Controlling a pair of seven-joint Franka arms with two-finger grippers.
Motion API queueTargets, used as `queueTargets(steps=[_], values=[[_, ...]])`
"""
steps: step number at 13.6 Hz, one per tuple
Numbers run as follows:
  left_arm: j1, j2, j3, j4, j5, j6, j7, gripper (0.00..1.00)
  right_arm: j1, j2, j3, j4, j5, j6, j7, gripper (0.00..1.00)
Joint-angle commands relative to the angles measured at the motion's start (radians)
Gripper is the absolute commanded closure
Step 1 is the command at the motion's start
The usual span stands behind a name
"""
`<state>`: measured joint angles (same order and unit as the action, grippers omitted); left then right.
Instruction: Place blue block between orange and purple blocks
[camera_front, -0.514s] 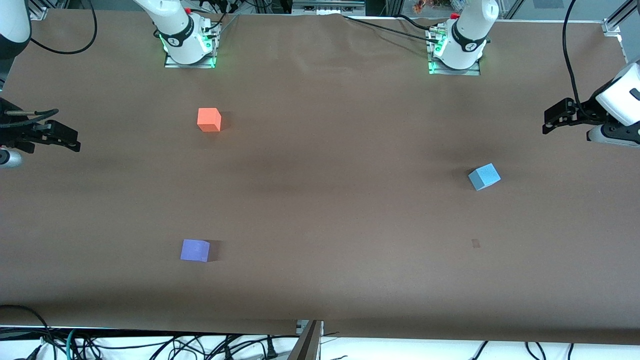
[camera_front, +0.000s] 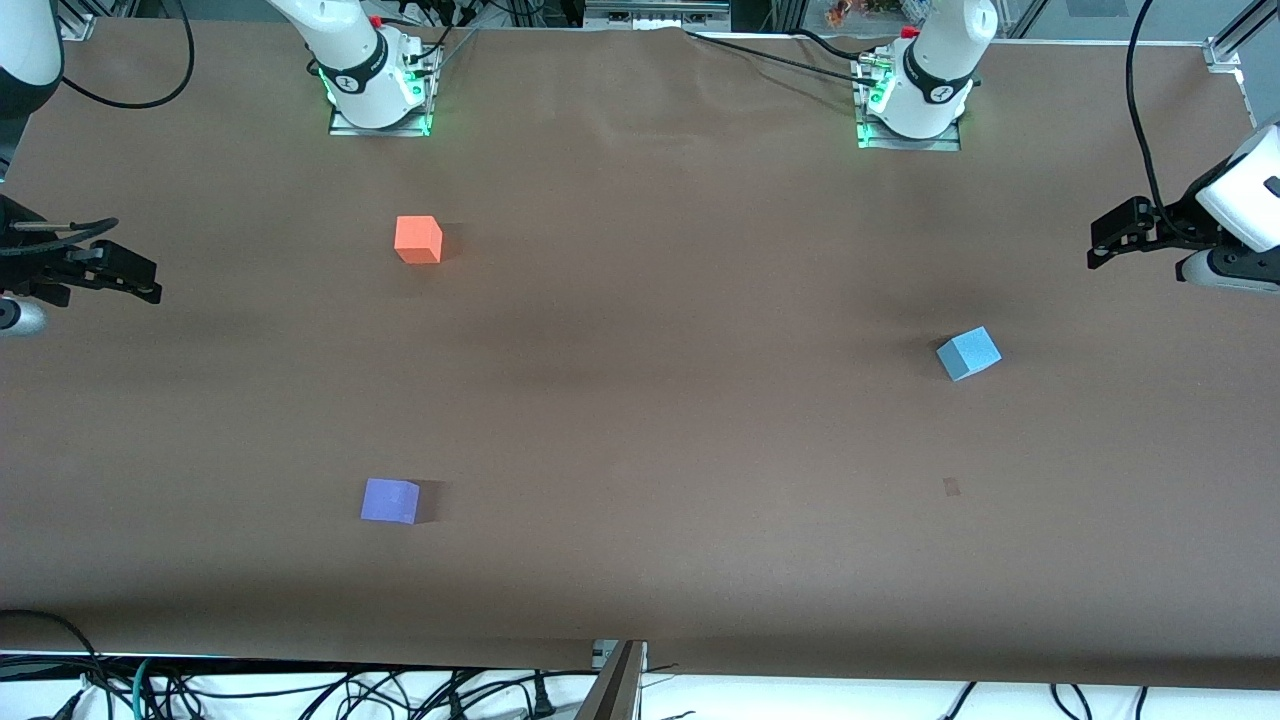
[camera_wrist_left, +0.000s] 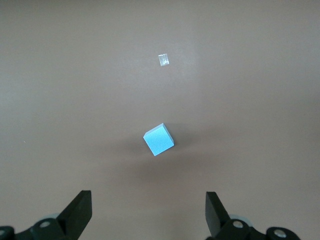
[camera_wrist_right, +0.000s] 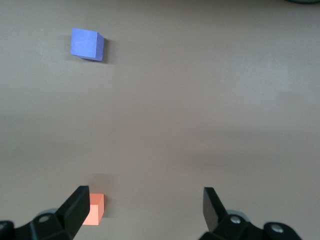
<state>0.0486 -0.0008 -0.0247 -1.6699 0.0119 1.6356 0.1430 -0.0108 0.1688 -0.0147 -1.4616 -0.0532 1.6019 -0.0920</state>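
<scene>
Sky-blue, the blue block (camera_front: 968, 353) sits closest to the open left claw (camera_front: 1102, 243); the open right claw (camera_front: 150, 283) waits well apart.

A brown paper sheet (camera_front: 640, 400) covers the table, faintly creased; tangled black cables (camera_front: 300, 690) lie along its near edge; soft shadows cross the middle.

Left pincer (camera_front: 1100, 245) raised at left arm's end of bench, fingers apart, empty. Right pincer (camera_front: 148, 283) likewise at right arm's end.
</scene>
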Motion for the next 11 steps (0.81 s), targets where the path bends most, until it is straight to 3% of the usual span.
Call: queueTargets(steps=[1, 11], values=[[0.005, 0.019, 0.005, 0.027, -0.01, -0.017, -0.006, 0.0, 0.002, 0.005, 0.001, 0.015, 0.004, -0.014, 0.011, 0.0], [0.024, 0.053, 0.005, 0.028, -0.01, -0.022, 0.021, 0.0, 0.002, 0.005, 0.001, 0.015, 0.004, -0.013, 0.012, 0.0]])
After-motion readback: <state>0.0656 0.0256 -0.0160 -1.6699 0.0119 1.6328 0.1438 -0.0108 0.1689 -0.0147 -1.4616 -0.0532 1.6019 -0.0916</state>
